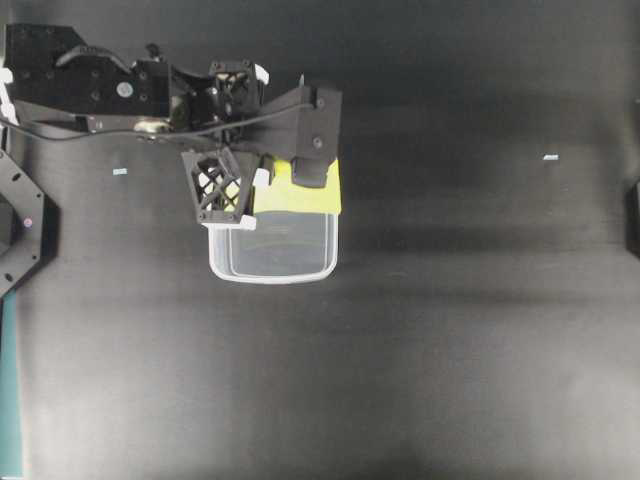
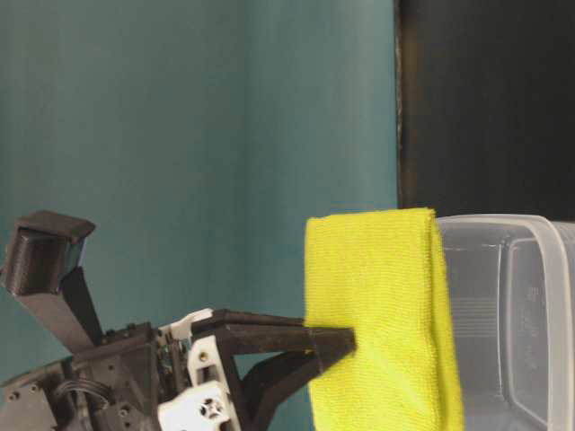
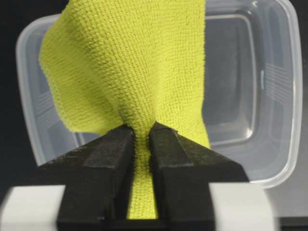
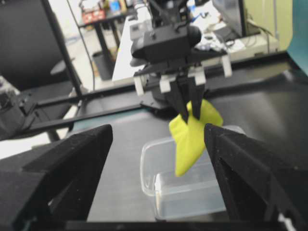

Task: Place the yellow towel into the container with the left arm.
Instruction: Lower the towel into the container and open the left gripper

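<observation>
The yellow towel (image 1: 300,195) hangs from my left gripper (image 3: 143,132), whose jaws pinch a gathered fold of it between the black fingers (image 3: 108,149). The cloth (image 3: 130,62) spreads out over the clear container (image 3: 250,96). From overhead, the towel covers the far end of the container (image 1: 275,255), and the left gripper (image 1: 285,172) is above that end. The table-level view has the towel (image 2: 377,314) hanging just in front of the container's rim (image 2: 521,305). My right gripper (image 4: 158,132) is open with nothing in it, far off and facing the container (image 4: 187,192) and the towel (image 4: 192,137).
Two small pale tape marks (image 1: 120,172) (image 1: 550,157) lie on the black table. A black frame (image 1: 20,220) stands at the left edge. A dark part of the right arm (image 1: 634,215) shows at the right edge.
</observation>
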